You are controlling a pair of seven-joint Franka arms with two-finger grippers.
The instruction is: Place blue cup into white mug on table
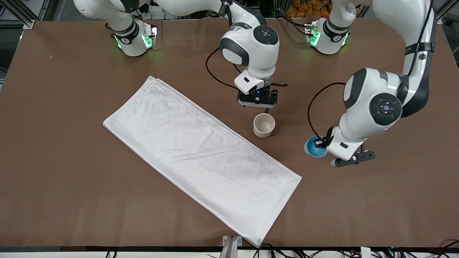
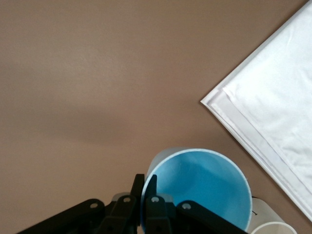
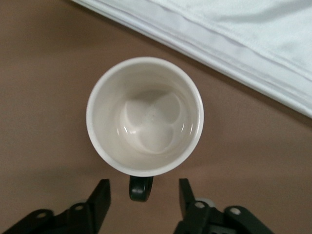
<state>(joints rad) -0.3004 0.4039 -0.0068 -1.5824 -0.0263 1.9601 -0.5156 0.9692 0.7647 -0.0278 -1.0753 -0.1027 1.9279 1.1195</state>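
Note:
The white mug (image 1: 264, 125) stands upright on the brown table (image 1: 71, 161), near its middle, with nothing in it (image 3: 145, 116). My right gripper (image 1: 261, 108) is moving well above it, open (image 3: 144, 187); its fingers are clear of the black handle (image 3: 141, 190). Toward the left arm's end of the table, my left gripper (image 1: 319, 143) is shut on the rim of the blue cup (image 1: 311, 149). One finger is inside the wall and one outside (image 2: 145, 183). The blue cup (image 2: 200, 190) looks tilted; it is lifted clear of the table.
A large white folded cloth (image 1: 200, 157) lies diagonally across the middle of the table, its long edge close beside the mug (image 3: 234, 34). One corner of the cloth (image 2: 278, 112) shows near the cup. Bare brown table surrounds the cup.

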